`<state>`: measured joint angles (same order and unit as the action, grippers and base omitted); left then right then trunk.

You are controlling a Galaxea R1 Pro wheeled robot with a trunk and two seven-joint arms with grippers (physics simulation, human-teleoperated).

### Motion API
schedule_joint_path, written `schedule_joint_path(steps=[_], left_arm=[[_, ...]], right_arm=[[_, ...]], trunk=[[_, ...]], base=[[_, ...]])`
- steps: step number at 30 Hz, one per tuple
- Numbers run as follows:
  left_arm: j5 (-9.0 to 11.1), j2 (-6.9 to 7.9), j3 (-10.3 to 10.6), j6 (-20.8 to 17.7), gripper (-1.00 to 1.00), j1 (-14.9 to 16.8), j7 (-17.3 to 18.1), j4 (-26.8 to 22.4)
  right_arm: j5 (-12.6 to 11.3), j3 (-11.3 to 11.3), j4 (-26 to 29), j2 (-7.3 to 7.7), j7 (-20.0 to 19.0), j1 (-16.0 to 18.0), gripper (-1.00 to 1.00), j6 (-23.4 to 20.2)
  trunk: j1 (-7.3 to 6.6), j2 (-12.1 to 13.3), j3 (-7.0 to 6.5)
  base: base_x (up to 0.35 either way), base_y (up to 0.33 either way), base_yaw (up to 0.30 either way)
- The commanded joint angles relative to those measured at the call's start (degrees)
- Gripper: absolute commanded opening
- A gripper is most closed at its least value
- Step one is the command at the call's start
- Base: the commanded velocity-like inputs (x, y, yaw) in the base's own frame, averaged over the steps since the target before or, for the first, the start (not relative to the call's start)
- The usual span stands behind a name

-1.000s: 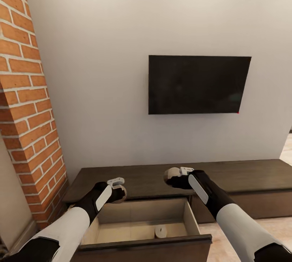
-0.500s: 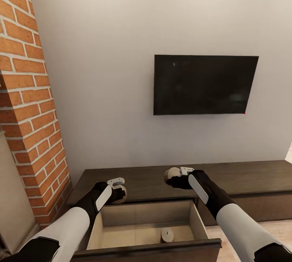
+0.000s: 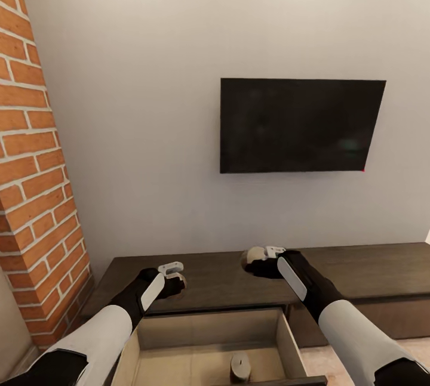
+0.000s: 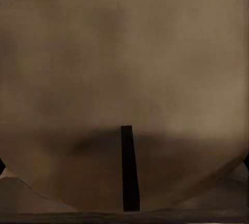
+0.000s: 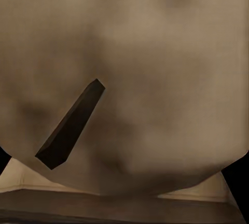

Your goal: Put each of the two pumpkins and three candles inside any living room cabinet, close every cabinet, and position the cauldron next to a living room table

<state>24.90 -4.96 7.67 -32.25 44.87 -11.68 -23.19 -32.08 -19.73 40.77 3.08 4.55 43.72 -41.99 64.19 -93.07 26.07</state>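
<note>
So, head view: both arms are held out over the cabinet (image 3: 352, 266), the long dark-brown TV unit against the grey wall. Left gripper (image 3: 174, 278) is clamped on a candle (image 3: 178, 282), just above the cabinet top near its front edge. Right gripper (image 3: 258, 259) is clamped on a second candle (image 3: 255, 255), pale top showing, also above the top surface. In each wrist view the candle end sits right up against the lens: grey-brown face with a dark wick, upright in the left one (image 4: 129, 169), slanted in the right one (image 5: 70, 125).

One drawer (image 3: 285, 341) is pulled out below the arms, pale wood inside. A third candle (image 3: 240, 367) stands in it, toward the front right part (partly cut by the frame edge).

TV (image 3: 301, 126) hangs on the wall above, screen dark, a tiny red dot at its lower right corner. Brick column (image 3: 33, 183) at left. No brand marks, labels or readable text anywhere.
</note>
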Motion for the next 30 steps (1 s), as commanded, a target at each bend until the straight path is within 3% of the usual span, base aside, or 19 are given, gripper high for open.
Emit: schedule_joint_path(steps=[1, 10, 19, 30], left_arm=[[0.6, 0.04, 0.4, -0.2, -1.00, 0.0, -0.4, -0.1], [0.6, 0.04, 0.4, -0.2, -1.00, 0.0, -0.4, -0.1], [0.6, 0.04, 0.4, -0.1, -1.00, 0.0, 0.3, -0.1], [0.6, 0.04, 0.4, -0.1, -1.00, 0.0, 0.4, -0.1]], right_arm=[[-0.6, -0.3, 0.1, 0.08, 0.5, 0.0, -1.00, -0.1], [-0.6, -0.3, 0.1, 0.08, 0.5, 0.0, -1.00, -0.1], [-0.5, -0.3, 0.1, 0.08, 0.5, 0.0, -1.00, -0.1], [-0.5, -0.3, -0.1, 0.06, 0.5, 0.0, -1.00, -0.2]], trunk=[[0.02, 0.0, 0.07], [0.02, 0.0, 0.07], [0.02, 0.0, 0.07], [0.02, 0.0, 0.07]], base=[[0.269, -0.149, 0.000], [0.082, -0.045, 0.000], [0.055, 0.160, 0.000], [-0.055, 0.006, 0.000]])
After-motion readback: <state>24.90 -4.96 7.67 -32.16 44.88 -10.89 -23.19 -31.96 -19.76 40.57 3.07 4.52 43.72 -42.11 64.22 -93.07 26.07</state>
